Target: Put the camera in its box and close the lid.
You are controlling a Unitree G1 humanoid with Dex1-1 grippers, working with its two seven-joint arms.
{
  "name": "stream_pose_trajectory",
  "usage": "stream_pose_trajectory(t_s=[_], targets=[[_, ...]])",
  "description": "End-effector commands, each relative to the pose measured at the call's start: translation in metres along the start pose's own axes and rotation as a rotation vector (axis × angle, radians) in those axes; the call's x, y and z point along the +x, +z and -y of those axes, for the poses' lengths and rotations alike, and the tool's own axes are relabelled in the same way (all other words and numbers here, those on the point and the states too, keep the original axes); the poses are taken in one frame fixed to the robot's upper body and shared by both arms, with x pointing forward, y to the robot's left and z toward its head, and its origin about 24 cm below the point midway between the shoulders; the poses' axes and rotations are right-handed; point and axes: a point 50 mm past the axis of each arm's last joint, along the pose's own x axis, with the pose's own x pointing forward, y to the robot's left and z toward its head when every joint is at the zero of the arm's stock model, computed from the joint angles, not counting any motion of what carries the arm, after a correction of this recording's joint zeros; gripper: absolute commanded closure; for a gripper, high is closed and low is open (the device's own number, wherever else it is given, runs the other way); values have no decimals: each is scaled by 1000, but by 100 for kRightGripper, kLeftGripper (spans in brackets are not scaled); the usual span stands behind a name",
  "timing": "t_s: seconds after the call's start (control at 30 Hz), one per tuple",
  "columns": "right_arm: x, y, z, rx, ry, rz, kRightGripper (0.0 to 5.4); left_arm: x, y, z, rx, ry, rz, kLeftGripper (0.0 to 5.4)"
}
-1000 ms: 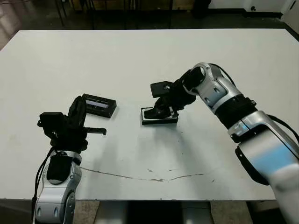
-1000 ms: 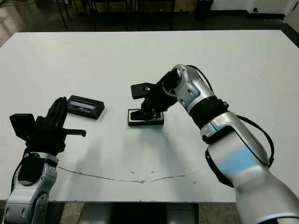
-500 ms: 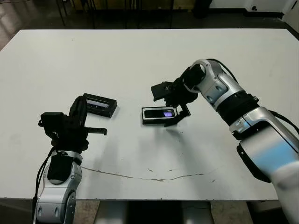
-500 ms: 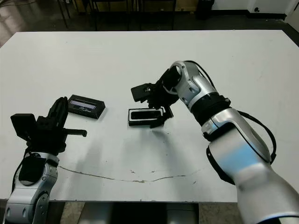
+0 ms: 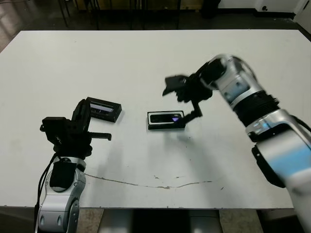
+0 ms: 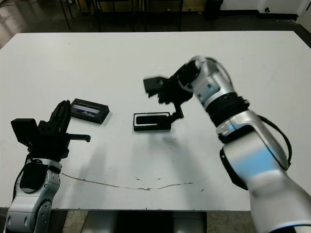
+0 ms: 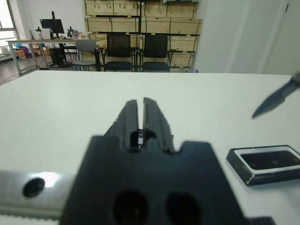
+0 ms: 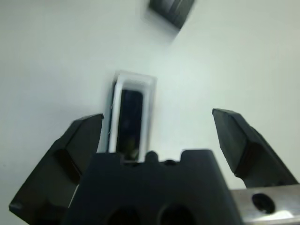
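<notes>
Right claw [image 5: 187, 99] spread wide above centre frame, gripping nothing; left claw [image 7: 140, 122] pinched closed, empty. Camera [image 5: 165, 118] seated in box [image 5: 166, 126]. Next: fetching lid [image 5: 103, 109], centre-left.

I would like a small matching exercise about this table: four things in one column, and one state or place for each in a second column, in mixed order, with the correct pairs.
Things:
1. camera
2. lid
3. right gripper
4. left gripper

States:
a. fingers wide open, above the box
b. fingers shut together
c. lying inside the white-lined box
d. on the table, apart from the box, on the robot's left

Pairs: 1-c, 2-d, 3-a, 4-b
</notes>
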Motion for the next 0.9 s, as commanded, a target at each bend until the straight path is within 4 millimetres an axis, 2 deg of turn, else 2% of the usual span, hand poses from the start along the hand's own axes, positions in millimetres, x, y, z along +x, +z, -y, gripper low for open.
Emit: stream_pose_trajectory(t_s=[0.03,0.1,0.2,0.33,0.47,0.7,0.9], targets=[[-25,-17,-8,197,-206,160,3,-3,-7,-2,6,20,-31,540],[-37,-26,-23,257,-407,232,3,-4,-6,-3,8,26,-24,540],[-44,-43,-50,325,-653,270,41,-4,-4,-5,11,29,-17,540],[-44,-63,-87,379,-875,302,132,-5,2,-8,24,23,-3,540],[-38,-69,-113,440,-1066,331,223,-2,8,-9,31,15,12,540],[-29,-62,-127,521,-1317,381,383,2,17,-10,62,-11,32,540],[-23,-61,-125,521,-1363,352,518,5,37,-18,159,-62,60,540]])
